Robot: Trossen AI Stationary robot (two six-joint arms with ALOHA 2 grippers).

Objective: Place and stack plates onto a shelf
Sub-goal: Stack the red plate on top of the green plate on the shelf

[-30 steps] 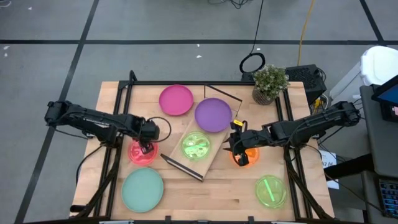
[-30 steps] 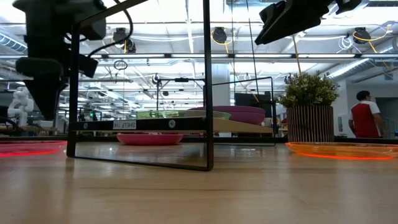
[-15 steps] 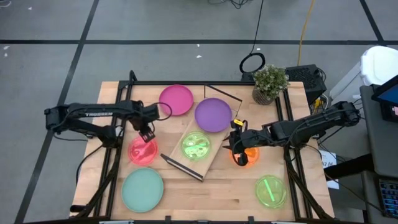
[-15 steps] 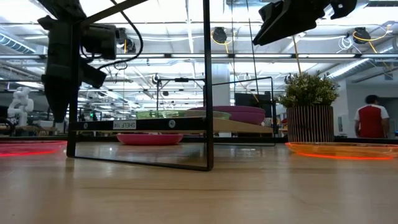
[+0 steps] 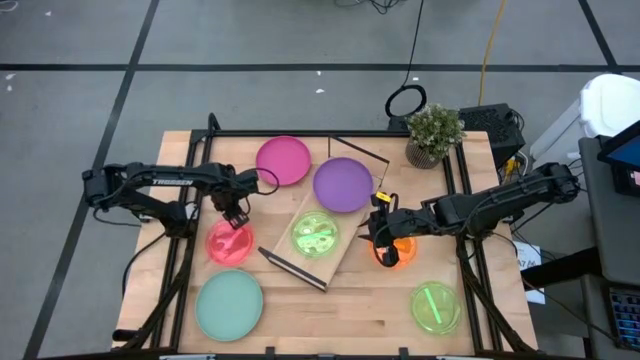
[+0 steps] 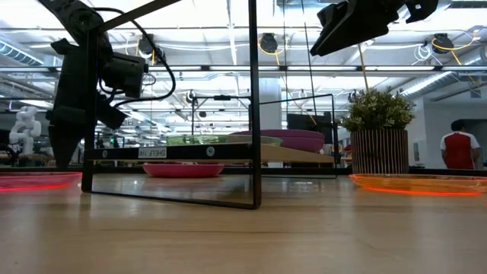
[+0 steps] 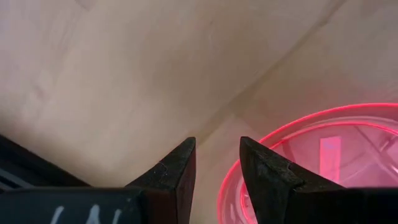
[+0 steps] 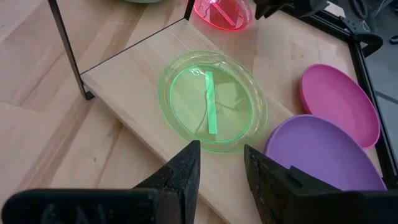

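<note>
My left gripper up over far edge of red plate, fingers a little apart, holding nothing. Red plate flat on table, just beside shelf. My right gripper waits by orange plate, fingers a little apart too, empty. Shelf has small lime plate and purple plate on it. Magenta plate, mint plate, other lime plate not on shelf yet. Step, I think: go for red plate. Next: go down, get one finger under rim, pinch, lift, carry to shelf.

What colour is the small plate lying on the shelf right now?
Translucent lime green plate on the shelf; the right wrist view shows it best.
</note>
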